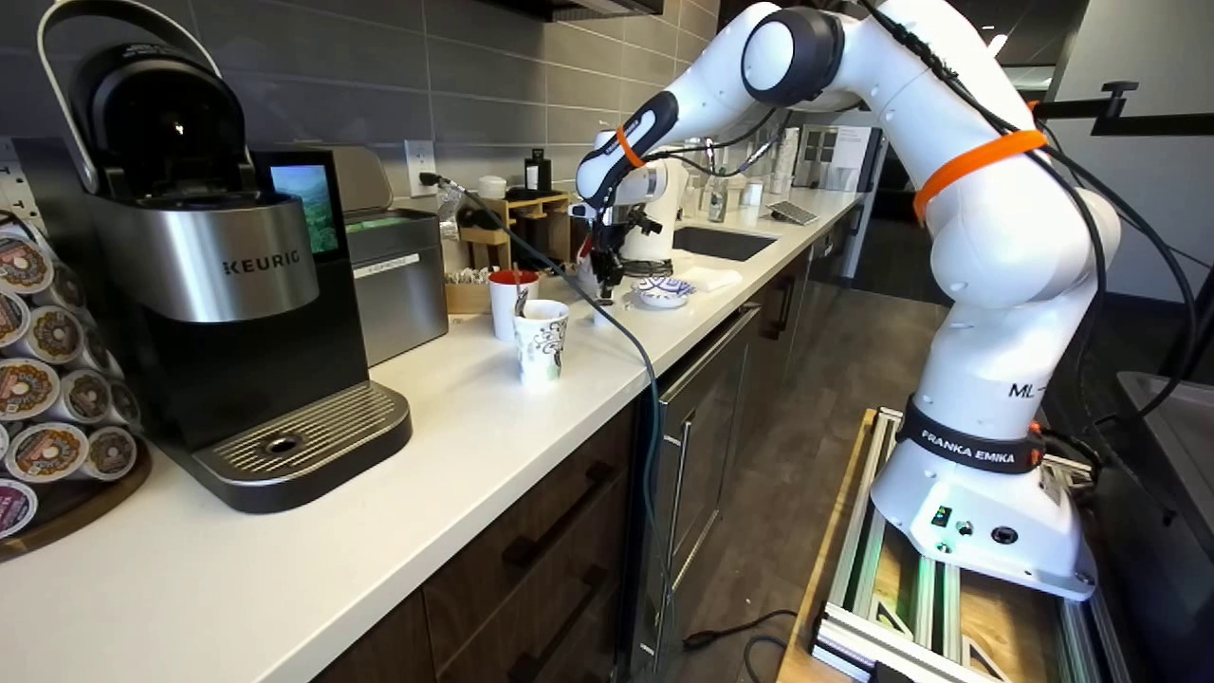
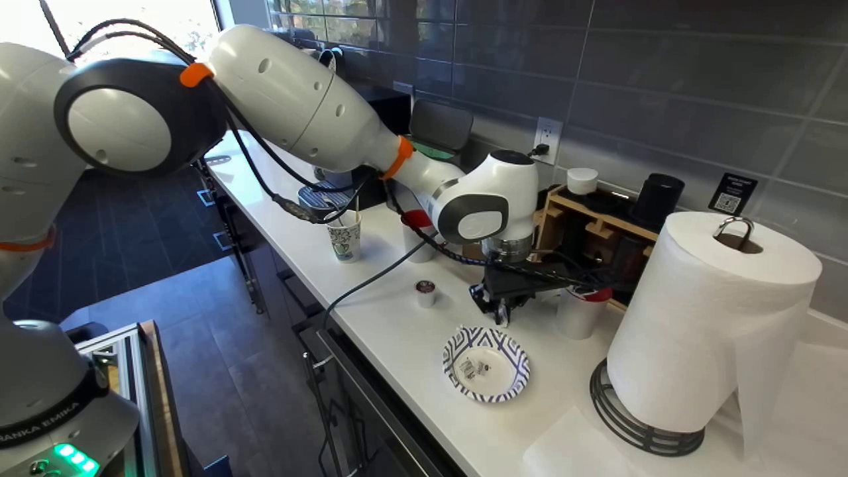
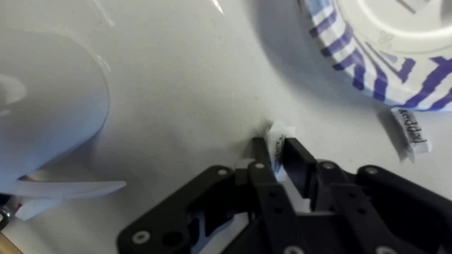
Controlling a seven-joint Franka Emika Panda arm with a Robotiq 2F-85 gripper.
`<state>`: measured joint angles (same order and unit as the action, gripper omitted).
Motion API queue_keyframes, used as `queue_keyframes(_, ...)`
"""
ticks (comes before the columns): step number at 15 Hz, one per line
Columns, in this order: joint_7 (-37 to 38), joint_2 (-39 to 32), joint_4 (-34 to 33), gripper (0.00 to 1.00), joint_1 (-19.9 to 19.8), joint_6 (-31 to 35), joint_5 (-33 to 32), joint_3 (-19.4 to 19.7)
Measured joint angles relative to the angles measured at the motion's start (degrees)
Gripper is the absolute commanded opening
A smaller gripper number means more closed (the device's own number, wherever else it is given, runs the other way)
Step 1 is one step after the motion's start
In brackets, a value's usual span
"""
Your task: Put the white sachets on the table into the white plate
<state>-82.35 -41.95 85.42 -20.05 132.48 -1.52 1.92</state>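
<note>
My gripper point(image 3: 274, 143) is low over the off-white table point(image 2: 391, 331). Its black fingers are drawn close together on a small white sachet point(image 3: 277, 146), which fills the narrow gap and pokes out past the tips. Another white sachet point(image 3: 411, 130), printed with dark lettering, lies on the table against the rim of the white plate point(image 3: 374, 79). That plate point(image 2: 493, 385) is round and shallow with a blue zigzag border; a few small printed sachets point(image 2: 472, 368) rest inside it. In both exterior views the gripper point(image 1: 605, 296) point(image 2: 501, 317) stands right beside the plate.
A white cup with a red inside point(image 2: 578, 317) stands close beside the gripper. A coffee pod point(image 2: 425, 295), a patterned paper cup point(image 1: 542, 341) and a red-lined cup point(image 1: 507, 308) are nearby. A dark cable point(image 2: 381, 275) crosses the table. The paper towel roll point(image 2: 712, 331) stands beyond the plate.
</note>
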Motion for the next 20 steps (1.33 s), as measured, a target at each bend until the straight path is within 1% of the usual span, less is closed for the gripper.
queue_keyframes(5, 0.74, 0.22, 0.01, 0.01, -0.17, 0.02, 0.14, 0.22)
queue_keyframes(8, 0.65, 1.40, 0.61, 0.01, -1.12, 0.04, 1.38, -0.06)
queue_keyframes(14, -2.52, 7.03, 4.55, 0.01, -5.51, -0.47, 10.29, -2.75)
queue_keyframes(16, -2.29, 8.54, 5.62, 0.01, -5.93, -2.08, 10.75, -1.94)
queue_keyframes(20, -2.04, 11.12, 8.04, 0.01, -6.11, -4.66, 10.57, 1.37)
